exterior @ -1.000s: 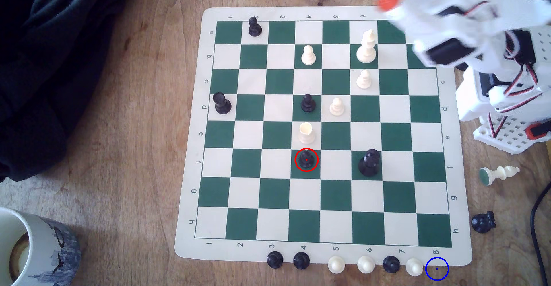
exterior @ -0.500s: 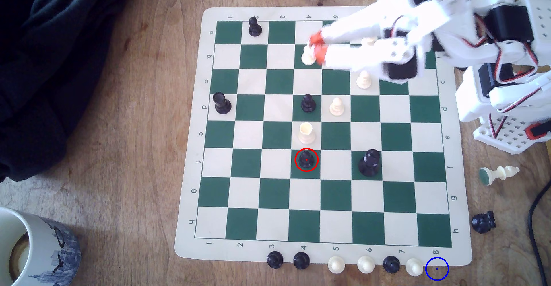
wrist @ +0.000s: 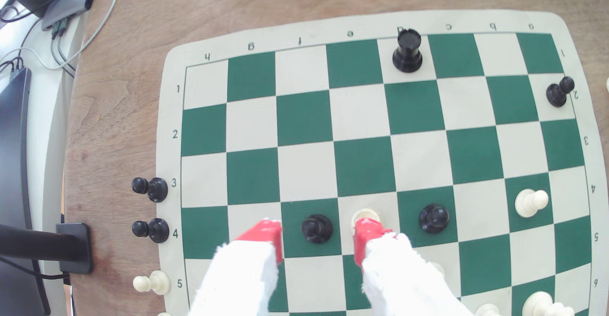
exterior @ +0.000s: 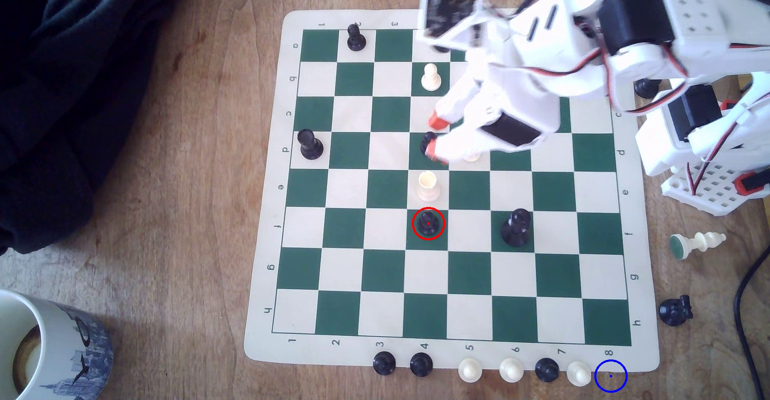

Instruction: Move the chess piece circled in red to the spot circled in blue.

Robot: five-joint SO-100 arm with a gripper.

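Note:
The black pawn stands ringed in red on a green square in the board's middle row f; in the wrist view this pawn appears between my two red fingertips. My gripper hangs open over the board, about two squares from the ringed pawn, above another black pawn. In the wrist view the gripper is raised with nothing held. The blue circle lies at the mat's corner near the number 8, on the exterior view's lower right, beside a white pawn.
A white rook stands one square from the ringed pawn, toward the gripper. A tall black piece is two squares to the exterior view's right. Several pawns line the mat's near edge. A fallen white piece and black piece lie off-board right.
The arm has swung from the board's far right corner out over the board. The open gripper moved from row b down to row d, closer to the ringed pawn.

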